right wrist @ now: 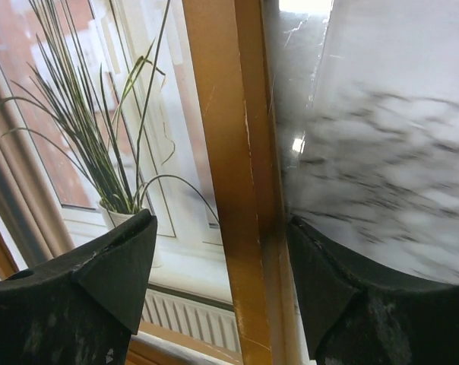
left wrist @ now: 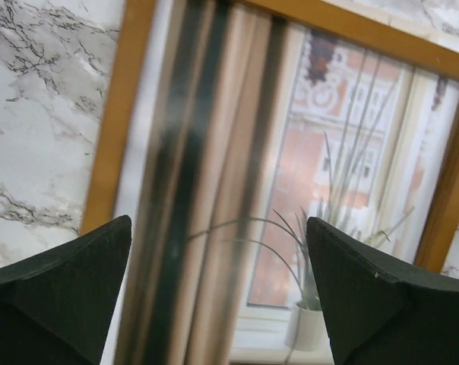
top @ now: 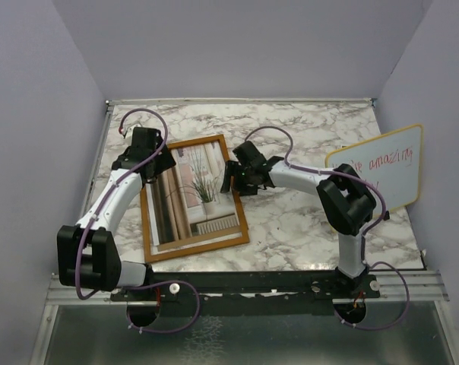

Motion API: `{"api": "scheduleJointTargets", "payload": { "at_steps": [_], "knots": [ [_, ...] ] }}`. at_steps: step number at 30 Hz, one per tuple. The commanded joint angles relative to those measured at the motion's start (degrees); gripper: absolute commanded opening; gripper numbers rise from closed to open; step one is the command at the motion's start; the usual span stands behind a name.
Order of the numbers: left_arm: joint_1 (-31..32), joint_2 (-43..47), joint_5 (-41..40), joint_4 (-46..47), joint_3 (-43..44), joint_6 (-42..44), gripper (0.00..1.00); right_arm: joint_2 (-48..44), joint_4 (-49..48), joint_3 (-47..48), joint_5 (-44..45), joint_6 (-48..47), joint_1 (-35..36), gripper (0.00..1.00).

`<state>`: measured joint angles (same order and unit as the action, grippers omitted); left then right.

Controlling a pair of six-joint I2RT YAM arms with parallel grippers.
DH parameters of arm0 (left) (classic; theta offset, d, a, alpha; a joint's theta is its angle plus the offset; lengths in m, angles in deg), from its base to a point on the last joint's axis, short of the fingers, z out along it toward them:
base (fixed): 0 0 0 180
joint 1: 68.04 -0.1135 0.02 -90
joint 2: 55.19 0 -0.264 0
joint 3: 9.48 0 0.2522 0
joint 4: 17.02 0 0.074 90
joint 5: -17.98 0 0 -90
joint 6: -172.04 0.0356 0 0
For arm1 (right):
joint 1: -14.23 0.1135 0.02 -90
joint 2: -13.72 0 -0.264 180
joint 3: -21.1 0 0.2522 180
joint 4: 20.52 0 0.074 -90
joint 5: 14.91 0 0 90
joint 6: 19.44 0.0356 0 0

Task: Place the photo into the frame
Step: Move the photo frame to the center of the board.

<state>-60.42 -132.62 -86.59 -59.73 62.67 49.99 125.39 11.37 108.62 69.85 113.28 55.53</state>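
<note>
Currently, the photo is laid in the frame, the left gripper held spread above it, the right gripper spread astride the rim.

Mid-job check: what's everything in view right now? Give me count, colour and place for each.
frame: one, orange-brown wooden rim, flat on the table, left of centre.
photo: one, white border, beige curtains and green plant, lying inside the frame.
whiteboard: one, yellow rim, red handwriting, at the table's right edge.
table: one, white marble with grey veins, under everything.
left gripper: one, black, open, over the photo.
right gripper: one, black, open, its fingers on either side of the frame's right rim.
</note>
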Motion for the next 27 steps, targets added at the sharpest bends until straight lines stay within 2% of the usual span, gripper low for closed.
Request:
{"api": "scheduleJointTargets", "payload": {
  "at_steps": [1,8,12,15,18,20,24,27],
  "knots": [
    [-0.1,1.2,3.1,-1.8,-1.6,1.5,0.97,8.1,-0.9,4.8,-3.1,5.1,4.2,0.72],
    [-0.1,-1.2,12.7,0.1,-3.5,1.2,0.97,14.1,-5.7,11.7,-3.7,9.1,7.7,0.67],
    [-0.1,-2.2,14.5,1.3,-3.7,0.7,0.97,15.6,-12.2,14.3,-11.1,4.4,7.9,0.66],
    [-0.1,-3.0,16.6,2.6,-3.5,1.0,0.97,14.2,-8.7,15.0,-6.6,2.7,7.9,0.67],
    [0.0,-4.8,20.9,4.7,-3.3,1.2,0.97,9.7,-5.5,11.0,-0.1,3.1,7.3,0.71],
    [0.9,-6.7,22.9,6.2,-3.4,1.1,0.96,5.1,-7.0,5.8,1.8,2.9,6.6,0.73],
    [4.4,-11.0,22.1,7.2,-1.9,0.7,0.92,-5.0,-11.8,-4.4,3.1,-1.2,6.5,0.74],
    [7.8,-15.1,20.2,7.1,0.8,0.1,0.83,-10.6,-11.5,-9.8,4.3,-2.0,6.0,0.74]
  ]
}}
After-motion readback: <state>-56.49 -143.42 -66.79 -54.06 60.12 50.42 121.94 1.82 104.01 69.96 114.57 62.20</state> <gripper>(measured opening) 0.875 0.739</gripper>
